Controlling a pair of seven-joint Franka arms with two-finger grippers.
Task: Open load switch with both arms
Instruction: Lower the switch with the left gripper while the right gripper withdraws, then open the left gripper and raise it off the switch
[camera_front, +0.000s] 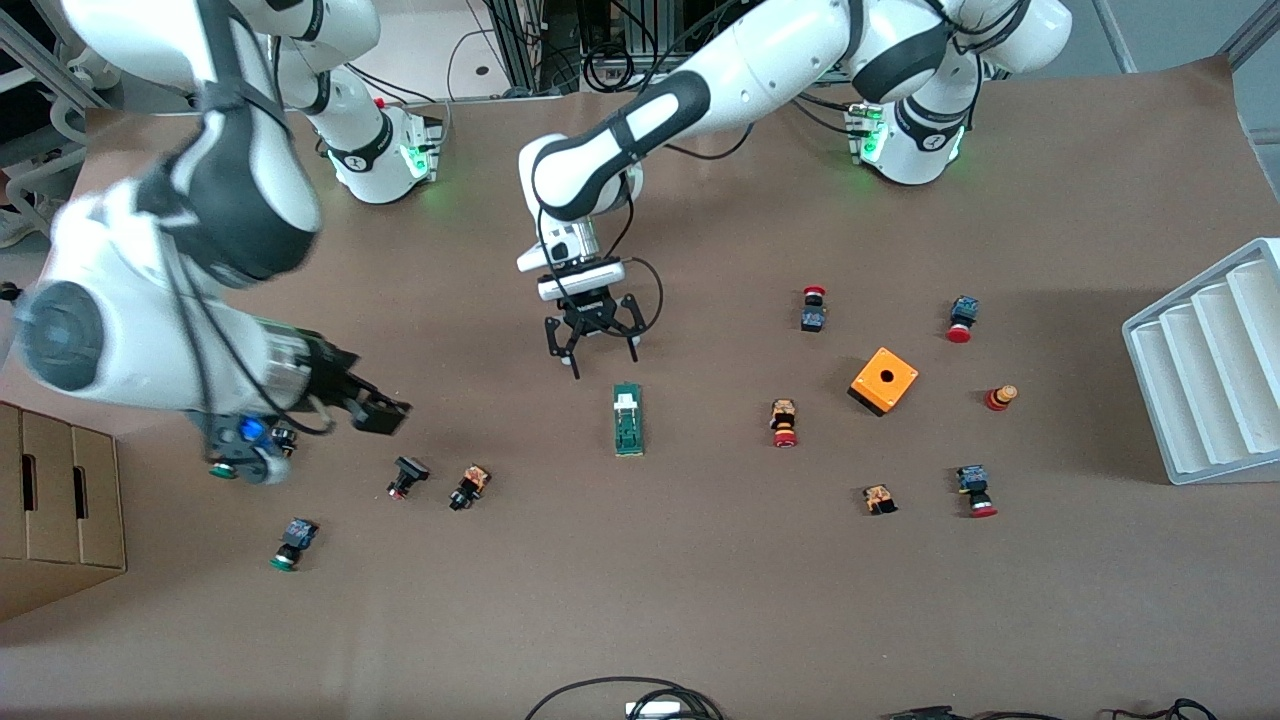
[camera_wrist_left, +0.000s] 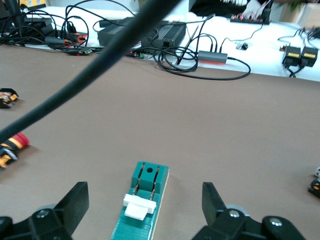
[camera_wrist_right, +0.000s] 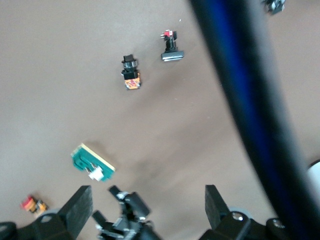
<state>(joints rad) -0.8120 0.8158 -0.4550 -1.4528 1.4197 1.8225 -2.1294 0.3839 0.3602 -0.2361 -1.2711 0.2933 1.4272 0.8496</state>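
Nearest the front camera, toward the right arm's end of the table: a green-capped push button (camera_front: 293, 541) lying alone, beside a cardboard box (camera_front: 55, 510) at the table edge.

Next row up — a black-bodied button with a red tip (camera_front: 405, 476) and an orange-and-black button (camera_front: 468, 487), side by side. Toward the left arm's end at much the same depth: a small orange button block (camera_front: 879, 498) and a red-capped button with a blue body (camera_front: 974, 490).

Mid-table: the load switch (camera_front: 628, 418), a narrow green bar lying flat with its white block at the end farther from the front camera. Nothing touches it; bare table on all sides.

Right gripper (camera_front: 385, 410) — in the air over bare table near the black-bodied button, fingers spread wide, holding nothing.

Left gripper (camera_front: 592, 345) — pointing slantwise out over the table just past the switch's white-block end, fingers (camera_wrist_left: 77, 200) wide apart and empty; the wrist view shows the switch lying between them, lower down.

Farther up, toward the left arm's end: an orange cube box (camera_front: 883, 380) with a round hole, a red-capped button (camera_front: 783, 423) near it, three more red buttons (camera_front: 813, 308) around, and a white ribbed tray (camera_front: 1200, 365) at the edge.
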